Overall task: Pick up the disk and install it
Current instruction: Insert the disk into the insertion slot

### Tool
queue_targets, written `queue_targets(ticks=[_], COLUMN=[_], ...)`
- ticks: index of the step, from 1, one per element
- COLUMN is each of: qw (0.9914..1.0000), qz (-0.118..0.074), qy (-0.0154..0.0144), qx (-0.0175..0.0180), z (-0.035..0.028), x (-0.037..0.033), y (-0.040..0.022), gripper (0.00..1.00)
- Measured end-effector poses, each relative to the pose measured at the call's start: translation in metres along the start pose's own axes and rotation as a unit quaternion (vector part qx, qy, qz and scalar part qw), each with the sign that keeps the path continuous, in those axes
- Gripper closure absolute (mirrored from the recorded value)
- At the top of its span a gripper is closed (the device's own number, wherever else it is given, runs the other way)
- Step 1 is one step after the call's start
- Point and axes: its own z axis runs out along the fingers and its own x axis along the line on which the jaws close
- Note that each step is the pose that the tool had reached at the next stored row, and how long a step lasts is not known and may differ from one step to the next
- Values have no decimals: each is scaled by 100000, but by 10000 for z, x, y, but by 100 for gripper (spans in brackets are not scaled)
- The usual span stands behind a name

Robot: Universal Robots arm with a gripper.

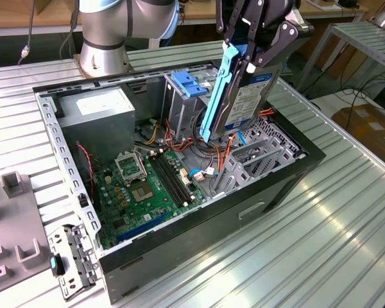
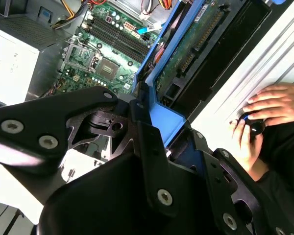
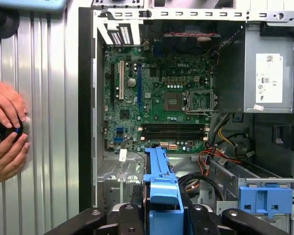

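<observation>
Here, a rigid, probably shock-sensitive silver-grey hard drive (image 1: pixel 249 102) is held clamped at its blue plastic rails (image 1: pixel 215 96) by the black tool (image 1: pixel 253 56).

The disk (image 1: pixel 249 99), silver-grey, white-labelled and framed by blue rails, hangs steeply tilted, gripped by the tool (image 1: pixel 255 54), above the drive cage (image 1: pixel 256 157).

The disk (image 1: pixel 247 102) has a dull silver-grey metal body, a white paper label and glossy blue plastic rails. The hand (image 1: pixel 253 54) is matt black with bright metal screw heads. The tabletop (image 1: pixel 346 244) is ribbed metal with a brushed sheen. The case (image 1: pixel 63 163) is bare grey sheet metal inside. At ten o'clock in the exterior view, the power supply (image 1: pixel 96 119) is matt grey metal.
</observation>
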Motion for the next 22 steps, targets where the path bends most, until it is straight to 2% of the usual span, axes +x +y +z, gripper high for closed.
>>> queue_targets(ticks=[5,7,9,10,16,19,22], qw=[100000,100000,100000,100000,100000,100000,100000], qz=[-1,1,-1,2,5,-2,-1], qy=[1,9,17,34,55,79,79], qx=[0,0,3,0,2,1,0], z=[0,5,18,24,46,53,54], x=[6,51,85,91,92,92,92], y=[0,-7,-55,-100,-257,-307,-318], gripper=[63,63,63,63,63,63,63])
